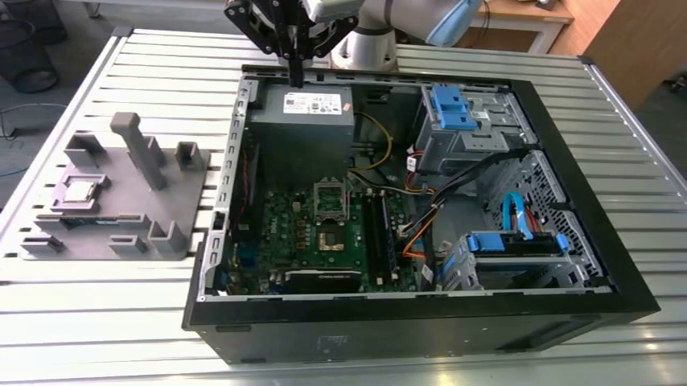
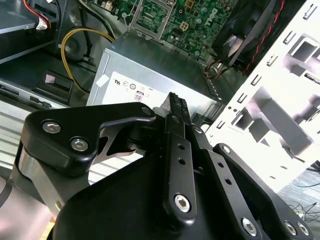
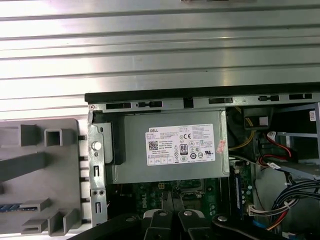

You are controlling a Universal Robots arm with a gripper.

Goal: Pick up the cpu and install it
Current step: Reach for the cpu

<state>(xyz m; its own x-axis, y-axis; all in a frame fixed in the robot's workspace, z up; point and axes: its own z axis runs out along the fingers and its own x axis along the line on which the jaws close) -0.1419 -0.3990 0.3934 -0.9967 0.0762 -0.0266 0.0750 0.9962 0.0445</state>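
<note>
1. Metal slats form the table (image 1: 64, 338); it carries everything and leaves free surface around the black case (image 1: 429, 330).
2. The case lies open upward, so I can reach the motherboard (image 1: 285, 233) from above; its walls limit my sideways moves.
3. The grey holder (image 1: 185, 195) stands beside the case, on the exterior view's left.
4. My gripper (image 1: 293, 79) hangs above the power supply (image 1: 301, 133), fingers pressed together, holding nothing.
5. The cpu (image 1: 84, 190) lies flat on the holder, I think for an easy pick from above, well apart from my gripper.

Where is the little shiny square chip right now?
In the exterior view the cpu sits on the grey holder block on the exterior view's left, outside the open computer case and well apart from the gripper above the power supply.
</note>
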